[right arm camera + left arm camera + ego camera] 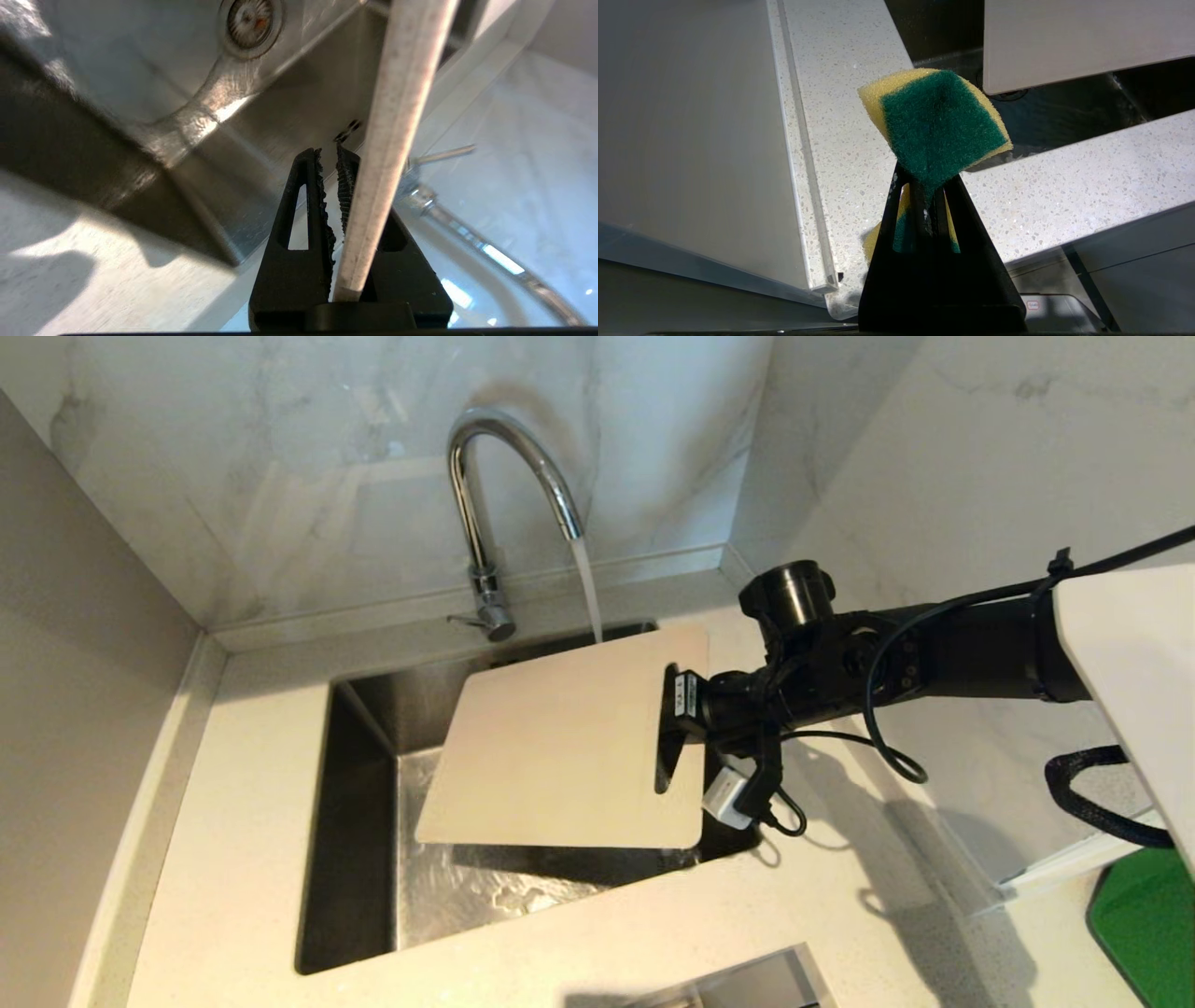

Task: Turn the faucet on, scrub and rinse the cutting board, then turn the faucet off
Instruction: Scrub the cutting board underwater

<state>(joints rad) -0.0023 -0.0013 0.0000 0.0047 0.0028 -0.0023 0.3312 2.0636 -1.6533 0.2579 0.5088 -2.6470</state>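
Chrome faucet [504,476] runs a stream of water onto the far edge of the cutting board [569,747], which hangs tilted over the steel sink [355,859]. At the board's handle cutout, the right hand [674,723] is clamped on the board's end. Beside the speckled worktop [840,93], the left hand [924,186] pinches a green-and-yellow sponge [938,126].

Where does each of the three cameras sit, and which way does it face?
Head view: high up, facing down at the sink, faucet and board; right arm shows.
Left wrist view: behind the left tool, which grips a sponge, facing the counter.
Right wrist view: behind the right tool, clamped on the board's edge, facing the drain.
All share the board and sink.
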